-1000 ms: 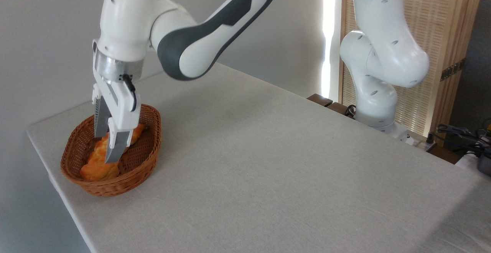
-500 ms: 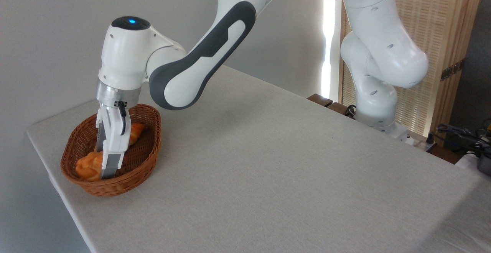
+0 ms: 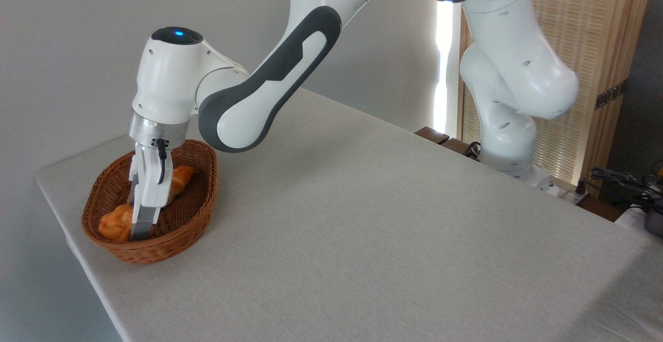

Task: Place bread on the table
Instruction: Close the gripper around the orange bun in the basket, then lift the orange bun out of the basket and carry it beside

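White Franka arm with dark grey joint covers reaches from its base at the right rear across to the left end of the large rectangular table, which is covered in plain light grey-beige cloth. A blue indicator light shows on top of the wrist housing.

The two-finger gripper points down at a slant into the brown oval wicker basket standing near the table's left corner. Only the near grey finger shows clearly; the far one is partly hidden behind it, so the gap between them is hard to see. Whether the fingers are clenched on anything or released: cannot tell.

The small round glossy orange-golden bun lies in the front-left part of the basket, on the basket floor. The gripper tip sits just at the bun's right edge, overlapping it in this view; actual contact cannot be confirmed.

A second bread piece, a longer golden braided loaf, lies further back in the basket, partly hidden by the gripper body.

Background: pale wall, a slatted wooden screen behind the arm's base, dark cables at the far right.
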`<state>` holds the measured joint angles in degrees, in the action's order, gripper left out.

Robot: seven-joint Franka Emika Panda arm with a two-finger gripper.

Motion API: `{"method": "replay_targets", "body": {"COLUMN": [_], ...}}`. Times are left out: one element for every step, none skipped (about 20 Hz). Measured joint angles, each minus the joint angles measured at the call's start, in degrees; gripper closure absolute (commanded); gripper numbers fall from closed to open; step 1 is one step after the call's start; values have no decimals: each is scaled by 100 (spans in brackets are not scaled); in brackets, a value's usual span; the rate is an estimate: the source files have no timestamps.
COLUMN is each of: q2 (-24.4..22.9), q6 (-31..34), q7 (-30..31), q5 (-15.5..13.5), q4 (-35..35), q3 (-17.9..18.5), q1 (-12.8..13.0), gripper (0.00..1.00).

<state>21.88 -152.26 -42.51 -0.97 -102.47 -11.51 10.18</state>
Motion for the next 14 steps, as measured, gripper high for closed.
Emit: {"method": "replay_targets", "body": {"q2": [-12,-20,-23,-23,-23,-27,-41,-74,-137,-237,-379,-529,-703,-893], "q6": [0,1,10,12,12,12,22,80,242,522,869,1178,1498,1835], "q7": [4,6,7,16,38,94,158,217,243,245,245,245,245,245], "q5": [0,0,0,0,-1,-19,-71,-167,-297,-457,-592,-661,-692,-699], "q4": [4,5,6,5,6,9,16,27,48,80,115,135,147,155], "q3": [0,0,0,-1,-1,-5,-18,-36,-51,-58,-58,-58,-56,-41], "q1": [0,0,0,0,0,0,0,1,1,-1,-16,-47,-99,-157], "gripper": [66,67,67,67,67,67,67,66,64,62,60,60,60,58]}}
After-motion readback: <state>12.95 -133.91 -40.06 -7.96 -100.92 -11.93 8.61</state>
